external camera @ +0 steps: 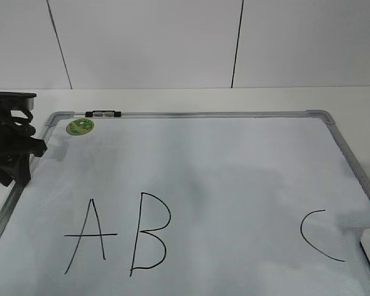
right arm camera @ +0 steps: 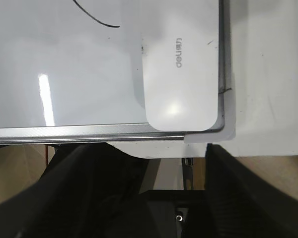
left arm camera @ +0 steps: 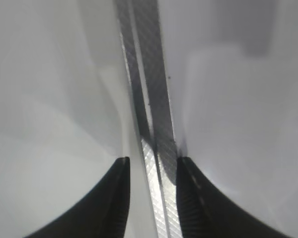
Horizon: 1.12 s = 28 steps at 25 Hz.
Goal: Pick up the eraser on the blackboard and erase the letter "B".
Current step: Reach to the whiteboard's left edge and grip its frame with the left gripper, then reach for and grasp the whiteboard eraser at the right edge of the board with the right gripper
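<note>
Right wrist view shows the eraser (right arm camera: 181, 74) ahead of your right fingers (right arm camera: 79, 163), spread and empty, its long axis running away from them; left fingers (left arm camera: 121, 198) straddle the blackboard (left arm camera: 156, 148) frame, far off.

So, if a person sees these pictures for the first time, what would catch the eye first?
Probably the three black letters along the near part of the blackboard: an A, the letter "B" beside it, and a C far to the right. Next, the white eraser lying in the board's corner near the C, and the green sticker at the far left corner. The left claw straddles the frame's left edge, open.
</note>
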### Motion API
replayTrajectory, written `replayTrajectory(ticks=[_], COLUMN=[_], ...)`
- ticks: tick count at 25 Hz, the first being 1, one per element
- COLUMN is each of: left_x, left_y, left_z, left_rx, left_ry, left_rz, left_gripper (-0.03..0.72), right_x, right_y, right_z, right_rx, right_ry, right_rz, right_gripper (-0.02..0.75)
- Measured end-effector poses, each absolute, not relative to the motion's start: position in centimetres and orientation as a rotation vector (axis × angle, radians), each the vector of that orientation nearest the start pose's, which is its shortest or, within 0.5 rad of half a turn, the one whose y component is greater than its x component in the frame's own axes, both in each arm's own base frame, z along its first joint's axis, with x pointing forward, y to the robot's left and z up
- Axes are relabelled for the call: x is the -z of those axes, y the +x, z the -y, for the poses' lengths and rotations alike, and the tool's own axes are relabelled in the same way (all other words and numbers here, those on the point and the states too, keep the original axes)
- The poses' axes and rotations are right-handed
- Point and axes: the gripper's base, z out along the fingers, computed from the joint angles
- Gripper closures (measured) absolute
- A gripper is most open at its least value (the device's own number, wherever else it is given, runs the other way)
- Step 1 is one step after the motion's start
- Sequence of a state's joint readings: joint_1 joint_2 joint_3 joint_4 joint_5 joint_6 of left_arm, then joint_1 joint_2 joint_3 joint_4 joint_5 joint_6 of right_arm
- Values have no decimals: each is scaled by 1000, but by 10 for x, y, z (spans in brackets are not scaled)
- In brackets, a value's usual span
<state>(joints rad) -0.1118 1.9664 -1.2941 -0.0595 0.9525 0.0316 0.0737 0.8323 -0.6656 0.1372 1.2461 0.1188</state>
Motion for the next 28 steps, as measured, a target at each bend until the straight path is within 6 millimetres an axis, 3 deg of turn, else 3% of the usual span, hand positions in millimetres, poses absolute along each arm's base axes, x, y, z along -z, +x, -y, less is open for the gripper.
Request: replayTrajectory(ticks=[8,19,24,28], left_x=[-158,-154,-154,-154], left_y=[366,368,368,368], left_z=[45,45,46,46], left_rx=[67,66,75,83], left_ry=[178,191,173,144], left_rz=[-3102,-3113,-3115,-3117], left_gripper=[532,554,645,662], right_x=[-272,-272,-272,-272], right_y=[111,111,111,111], right_z=[-20,-20,-20,-19], right_rx=[-230,-230,-230,-220], right_ry=[106,106,106,104], right_rz=[-2900,-2900,-2900,-2900], right_gripper=[172,172,172,172])
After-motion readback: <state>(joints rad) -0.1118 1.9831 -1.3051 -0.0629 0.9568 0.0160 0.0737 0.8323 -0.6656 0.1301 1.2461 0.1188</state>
